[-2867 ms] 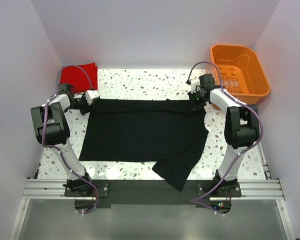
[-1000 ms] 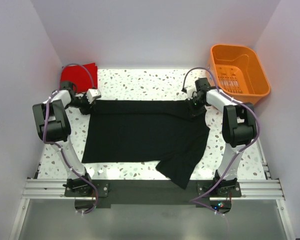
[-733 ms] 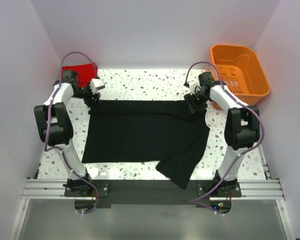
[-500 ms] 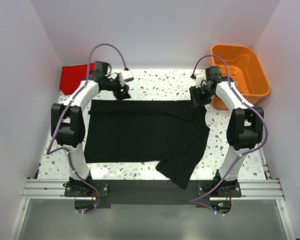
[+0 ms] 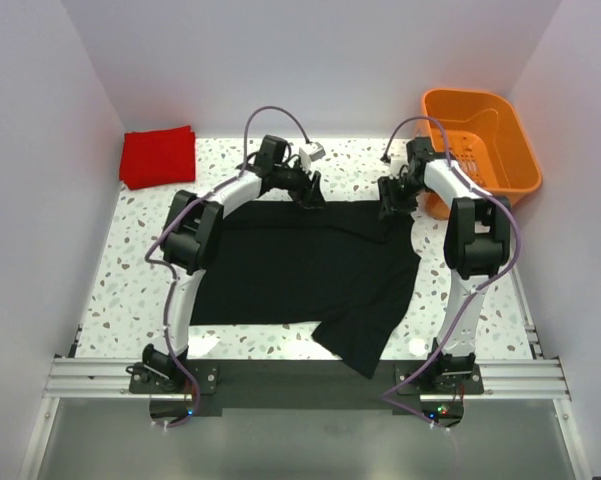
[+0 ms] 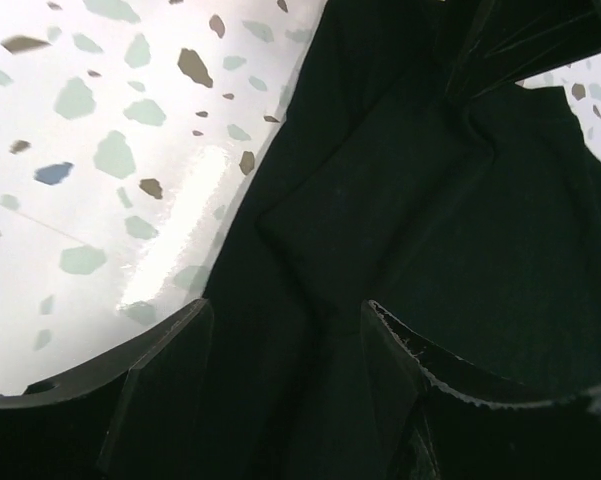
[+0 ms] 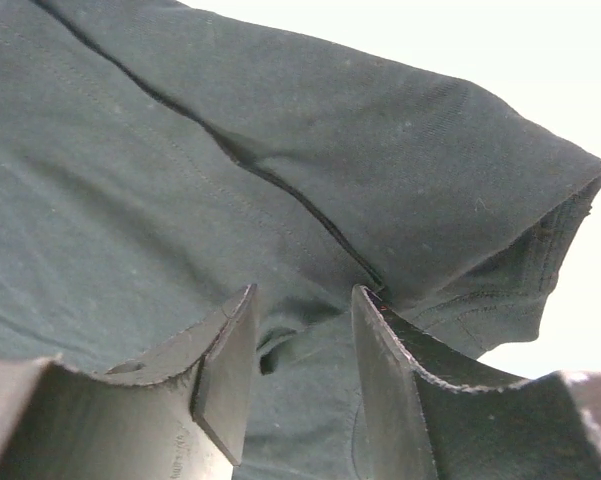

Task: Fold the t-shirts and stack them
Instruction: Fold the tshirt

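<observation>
Left hand [image 5: 311, 192], spread, has swung along the black shirt [image 5: 280, 270] toward the spread right hand [image 5: 392, 196].

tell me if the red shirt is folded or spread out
Folded: the red shirt lies as a small compact rectangle at the far left corner.

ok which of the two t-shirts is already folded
The bright red cloth t-shirt in the far left corner: it is a small neat rectangle, while the black cloth t-shirt lies spread out across the table.
</observation>
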